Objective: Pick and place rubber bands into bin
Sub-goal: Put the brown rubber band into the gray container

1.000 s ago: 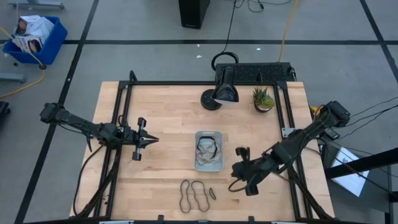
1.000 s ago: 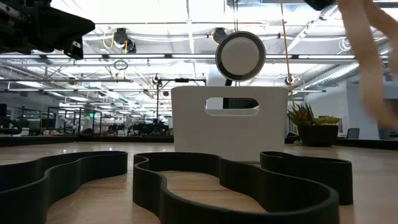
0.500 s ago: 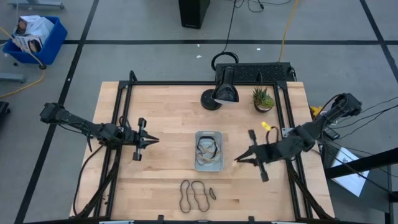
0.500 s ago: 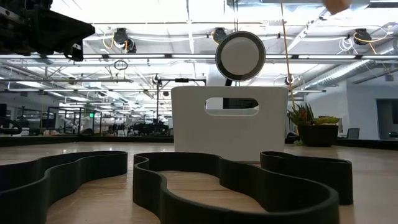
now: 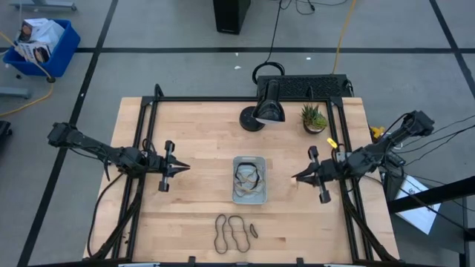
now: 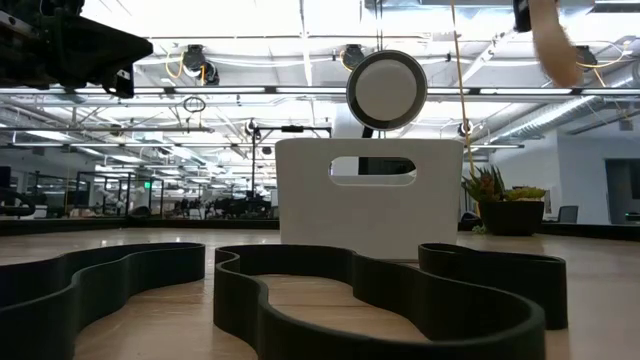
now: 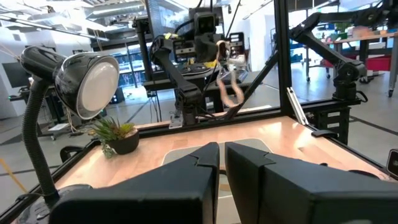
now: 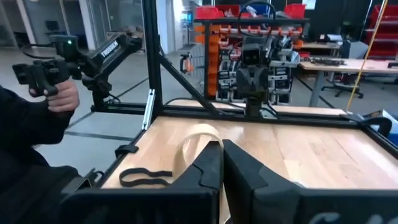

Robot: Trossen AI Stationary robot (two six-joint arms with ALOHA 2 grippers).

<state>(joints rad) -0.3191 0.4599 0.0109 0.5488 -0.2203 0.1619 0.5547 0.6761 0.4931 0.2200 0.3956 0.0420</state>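
Observation:
The pale bin (image 5: 250, 157) sits mid-table with dark and tan rubber bands (image 5: 249, 176) in it; in the low view it is a white box (image 6: 368, 200). A few dark bands (image 5: 232, 232) lie on the wood near the front edge (image 6: 380, 290). My right gripper (image 5: 295, 176) hovers right of the bin, pointing at it, shut on a tan rubber band (image 8: 191, 148). My left gripper (image 5: 180, 167) waits left of the bin, shut and empty (image 7: 221, 155). My right gripper pinches the tan band between its two fingers, at the fingertips (image 8: 211, 155). The fingers lie about level, coming from the table's right side. The band is lifted clear of the table; its free loop (image 7: 229, 93) hangs slack below the gripper.
A desk lamp (image 5: 269, 107) and a small potted plant (image 5: 314, 117) stand at the far edge. Black frame rails (image 5: 145, 148) run along both sides of the table. A person (image 8: 37, 124) stands beyond the table's front edge. One dark band (image 8: 144, 177) lies ahead of the right gripper.
My right gripper has risen from well above the wood near the front right of the bin and gone toward the table's far and right edges, turning level. The tan band has come up with it, lifted clear and dangling.

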